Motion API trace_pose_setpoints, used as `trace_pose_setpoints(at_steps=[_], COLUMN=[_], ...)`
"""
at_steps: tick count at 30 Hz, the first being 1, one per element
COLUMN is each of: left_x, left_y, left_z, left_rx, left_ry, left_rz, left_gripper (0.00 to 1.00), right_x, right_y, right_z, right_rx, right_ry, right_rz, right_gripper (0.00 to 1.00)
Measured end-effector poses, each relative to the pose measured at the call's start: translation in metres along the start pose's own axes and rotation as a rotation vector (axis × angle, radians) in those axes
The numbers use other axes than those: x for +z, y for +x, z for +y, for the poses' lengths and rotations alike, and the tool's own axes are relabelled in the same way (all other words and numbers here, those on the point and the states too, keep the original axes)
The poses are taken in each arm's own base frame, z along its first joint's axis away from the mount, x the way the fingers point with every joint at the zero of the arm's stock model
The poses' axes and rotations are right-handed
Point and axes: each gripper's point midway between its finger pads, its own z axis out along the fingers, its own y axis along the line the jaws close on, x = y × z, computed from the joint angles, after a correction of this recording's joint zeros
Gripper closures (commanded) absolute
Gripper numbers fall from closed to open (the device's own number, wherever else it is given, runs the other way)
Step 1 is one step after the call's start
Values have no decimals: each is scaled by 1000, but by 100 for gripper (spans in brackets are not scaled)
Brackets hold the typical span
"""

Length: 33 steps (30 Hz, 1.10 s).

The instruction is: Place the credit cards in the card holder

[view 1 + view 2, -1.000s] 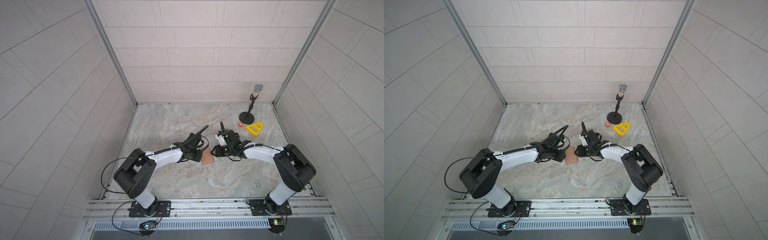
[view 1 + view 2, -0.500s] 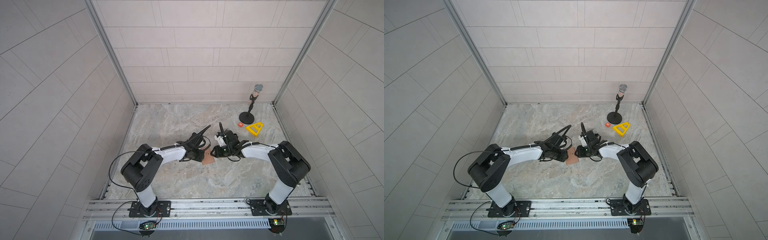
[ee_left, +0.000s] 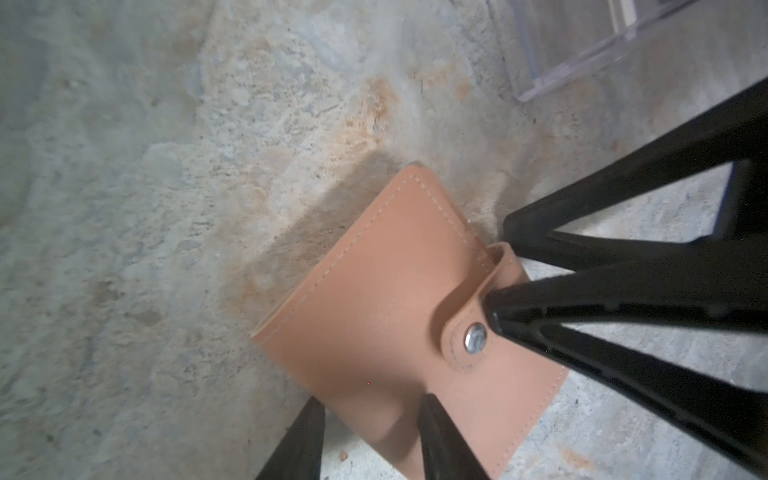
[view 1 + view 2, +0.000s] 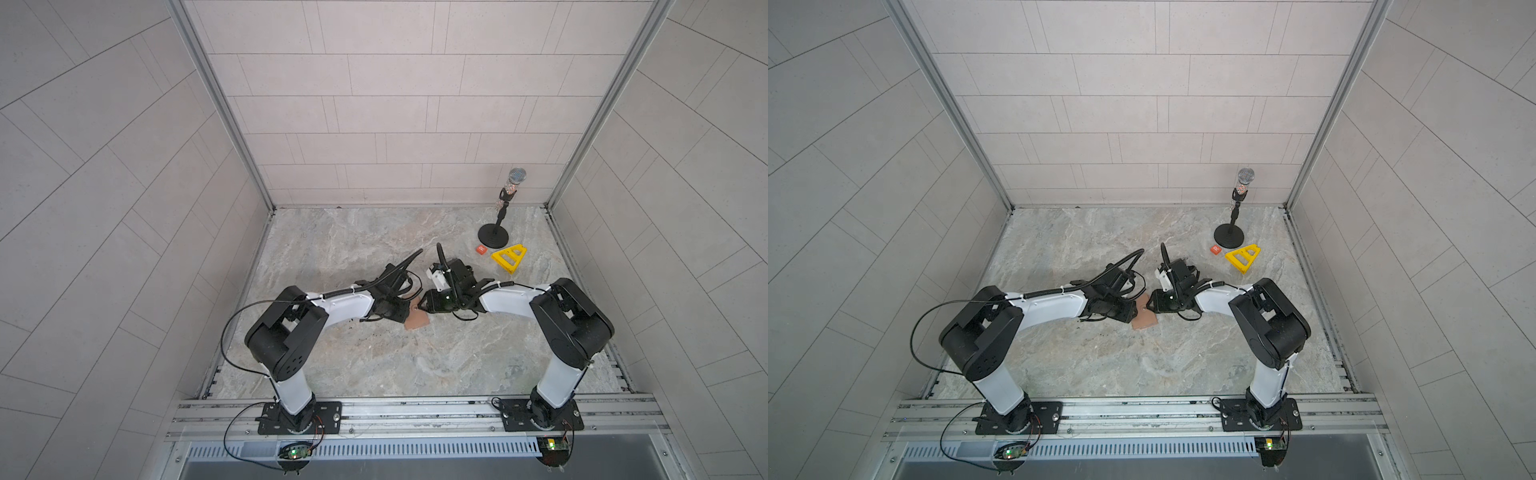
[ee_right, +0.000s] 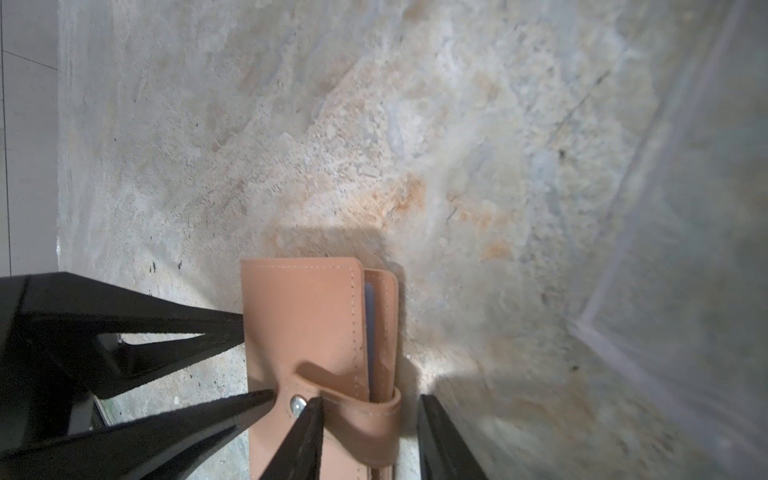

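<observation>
Your folded tan leather card holder (image 3: 374, 291) lies mid-way across the marble table (image 4: 374, 365), snap tab (image 3: 459, 322) fastened, the edge of a pale lilac card (image 5: 369, 332) showing inside. A clear plastic box (image 3: 582, 54) sits close by. Left fingers (image 3: 305, 444) and right fingers (image 5: 305, 444), half-spread, straddle the holder's edges.

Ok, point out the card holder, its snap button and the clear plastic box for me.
card holder (image 3: 374, 299): left wrist view, on its stitched front flap.
snap button (image 3: 475, 338): left wrist view, middle of the metal stud.
clear plastic box (image 3: 573, 54): left wrist view, on its see-through wall.
</observation>
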Motion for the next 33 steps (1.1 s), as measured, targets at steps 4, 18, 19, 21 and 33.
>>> trace_pose_setpoints(at_steps=[4, 18, 19, 21, 33], left_x=[0, 1, 1, 1, 2], left_y=[0, 0, 0, 0, 0], left_z=[0, 0, 0, 0, 0], left_rx=[0, -1, -1, -1, -5], left_ry=[-1, -3, -3, -3, -1], left_rz=[2, 11, 11, 12, 23], left_gripper=[58, 59, 58, 59, 59], right_x=[3, 5, 5, 5, 6], right_y=[-3, -4, -4, -4, -3], right_z=[2, 2, 2, 2, 3], right_rx=[-1, -6, -6, -7, -29], right_ry=[-18, -34, -35, -37, -38], right_rz=[-3, -9, -10, -10, -20], right_gripper=[60, 63, 63, 63, 64])
